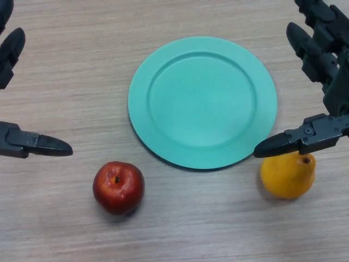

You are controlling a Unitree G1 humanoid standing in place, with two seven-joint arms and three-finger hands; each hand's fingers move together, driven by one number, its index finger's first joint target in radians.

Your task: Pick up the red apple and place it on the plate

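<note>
The red apple point(118, 186) sits upright on the wooden table, stem up, just below and left of the plate. The teal plate point(158, 131) lies flat at the centre with nothing on it. My left hand point(24, 143) shows at the left edge, open, its thumb pointing right toward the apple, about a hand's width left of it and apart. My right hand point(322, 82) shows at the right edge, open, its thumb reaching over the top of a yellow pear.
A yellow pear point(286, 176) lies on the table at the lower right of the plate, under my right thumb. The wooden table point(71, 65) runs across the whole view.
</note>
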